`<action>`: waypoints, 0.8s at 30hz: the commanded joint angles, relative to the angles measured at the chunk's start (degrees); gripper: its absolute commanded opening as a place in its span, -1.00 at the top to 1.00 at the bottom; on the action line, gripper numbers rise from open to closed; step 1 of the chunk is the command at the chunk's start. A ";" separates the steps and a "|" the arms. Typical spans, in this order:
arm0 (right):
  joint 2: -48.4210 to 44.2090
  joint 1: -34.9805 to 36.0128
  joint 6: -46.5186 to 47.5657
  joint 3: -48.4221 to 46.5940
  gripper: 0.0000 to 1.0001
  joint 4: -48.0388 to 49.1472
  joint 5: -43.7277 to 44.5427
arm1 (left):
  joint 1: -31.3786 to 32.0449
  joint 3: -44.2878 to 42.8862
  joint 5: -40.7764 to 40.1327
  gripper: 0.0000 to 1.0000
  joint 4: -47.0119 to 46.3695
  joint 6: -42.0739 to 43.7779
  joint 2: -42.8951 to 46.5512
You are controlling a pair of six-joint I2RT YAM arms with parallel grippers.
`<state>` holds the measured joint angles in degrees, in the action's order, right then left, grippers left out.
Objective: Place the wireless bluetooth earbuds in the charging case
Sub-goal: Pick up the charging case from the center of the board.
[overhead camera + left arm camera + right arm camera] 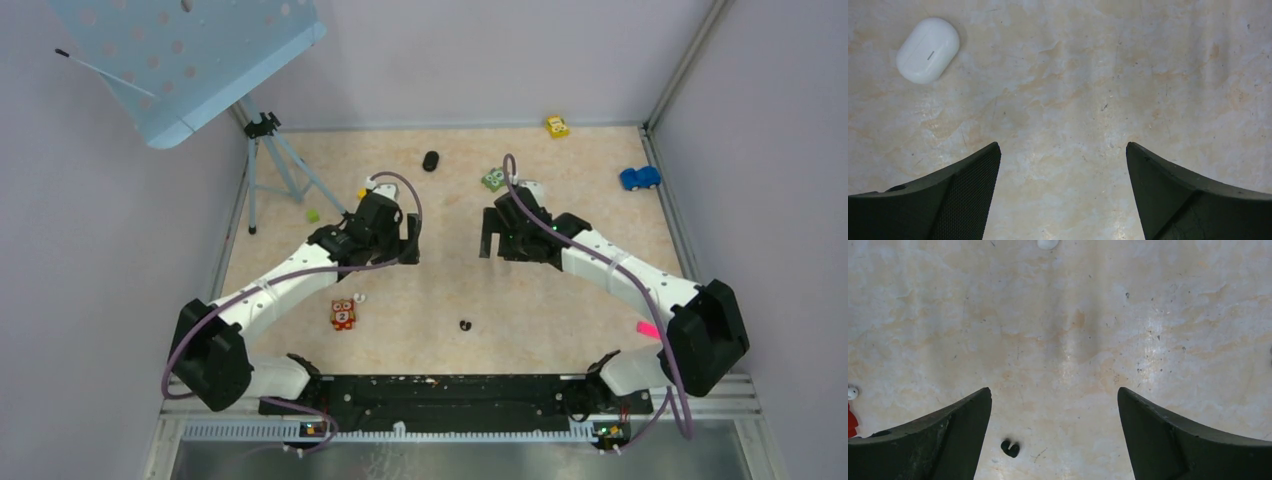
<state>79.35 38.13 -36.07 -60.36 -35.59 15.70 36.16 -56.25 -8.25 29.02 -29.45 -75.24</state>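
White-shelled arms (280,285) with black joints (210,360), purple cables (416,205), black wedge-fingered tools (1063,147).

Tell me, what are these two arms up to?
Nothing is held yet. The left gripper and right gripper both hang open above the table. A closed white case lies near the left one; a black earbud and a white earbud lie loose.

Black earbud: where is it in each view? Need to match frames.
Top external: black earbud low centre, ahead of the arm bases.
Left wrist: not in view.
Right wrist: black earbud near bottom, left of centre.
Shared landmark: white earbud, left of it in top external and right wrist.
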 commanded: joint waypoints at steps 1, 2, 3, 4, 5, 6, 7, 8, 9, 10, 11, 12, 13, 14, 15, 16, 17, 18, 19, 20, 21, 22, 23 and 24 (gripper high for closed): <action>-3.12 0.37 -0.06 0.41 -0.87 1.06 1.40 | -0.04 -3.10 -1.31 -0.98 0.53 2.30 -0.80; -3.27 0.37 -0.15 0.64 -0.88 1.22 1.16 | 0.02 -3.23 -0.71 -0.98 -0.15 3.16 -0.94; -3.51 0.37 -0.24 0.85 -0.88 1.44 0.80 | -0.03 -3.39 -0.08 -0.97 -1.06 4.00 -0.93; -3.66 0.37 -0.19 1.10 -0.87 1.73 0.41 | 0.02 -3.61 0.37 -0.97 -2.00 4.88 -0.89; -3.94 0.37 -0.21 1.31 -0.87 1.88 0.27 | -0.03 -3.85 0.60 -0.97 -3.18 5.86 -0.92; -4.33 0.37 -0.30 1.57 -0.87 1.81 0.32 | 0.02 -4.36 0.31 -0.97 -4.14 6.77 -1.22; -4.70 0.37 -0.57 1.79 -0.87 1.62 0.88 | -0.08 -5.04 -0.42 -0.97 -4.90 7.52 -1.78; -5.19 0.37 -0.83 2.03 -0.87 1.11 1.91 | -0.16 -6.41 -1.37 -0.97 -5.41 8.58 -3.12; -5.66 0.37 -1.21 2.10 -0.87 0.31 3.38 | -0.38 -7.79 -2.25 -0.97 -5.75 9.26 -4.73; -6.10 0.41 -1.79 2.15 -0.87 -0.74 5.28 | -0.90 -9.52 -2.78 -0.97 -5.76 9.85 -6.47; -6.61 0.37 -2.10 2.11 -0.87 -1.64 6.77 | -1.48 -11.65 -2.72 -0.98 -5.71 10.50 -8.76; -7.07 0.37 -2.08 1.89 -0.87 -2.42 7.57 | -2.00 -13.51 -2.82 -0.97 -5.72 11.03 -11.17; -7.68 0.37 -1.84 1.64 -0.87 -3.07 8.07 | -2.39 -15.59 -3.67 -0.97 -5.72 11.45 -13.49; -8.34 0.37 -1.65 1.38 -0.87 -3.60 8.30 | -2.79 -17.57 -3.87 -0.97 -5.84 11.95 -16.14; -9.04 0.37 -1.49 1.24 -0.87 -4.13 8.48 | -3.25 -19.58 -3.61 -0.97 -6.08 12.57 -18.42; -9.91 0.37 -1.13 1.33 -0.87 -4.33 8.50 | -3.58 -21.74 -3.46 -0.97 -6.27 13.06 -20.96; -10.73 0.37 -0.41 1.43 -0.87 -4.37 8.45 | -4.23 -23.96 -3.18 -0.97 -6.31 13.43 -23.36; -11.85 0.37 -0.07 1.63 -0.87 -4.58 8.92 | -4.74 -26.20 -2.78 -0.97 -6.28 14.00 -25.63; -12.75 0.37 -0.34 1.83 -0.87 -4.94 9.93 | -5.23 -28.67 -2.69 -0.97 -5.99 14.47 -28.00; -13.62 0.30 -0.52 2.18 -0.87 -4.99 10.90 | -5.91 -31.09 -2.90 -0.97 -5.56 14.63 -29.93; -14.40 0.29 -0.62 2.57 -0.87 -4.76 11.53 | -6.30 -33.40 -3.32 -0.97 -5.35 14.80 -31.95; -15.07 0.29 -0.66 3.07 -0.87 -4.25 11.52 | -6.74 -35.30 -3.92 -0.98 -5.45 15.04 -33.73; -15.82 0.29 -0.50 3.58 -0.87 -3.48 11.01 | -7.05 -36.72 -4.67 -0.98 -6.19 15.63 -35.33; -16.45 0.28 -0.47 4.19 -0.87 -2.85 10.65 | -7.29 -38.00 -5.27 -0.97 -7.11 16.43 -36.91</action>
<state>66.24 38.13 -37.04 -57.69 -39.86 24.18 30.26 -87.74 -10.76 24.67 -16.10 -108.38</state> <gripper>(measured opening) 0.937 0.987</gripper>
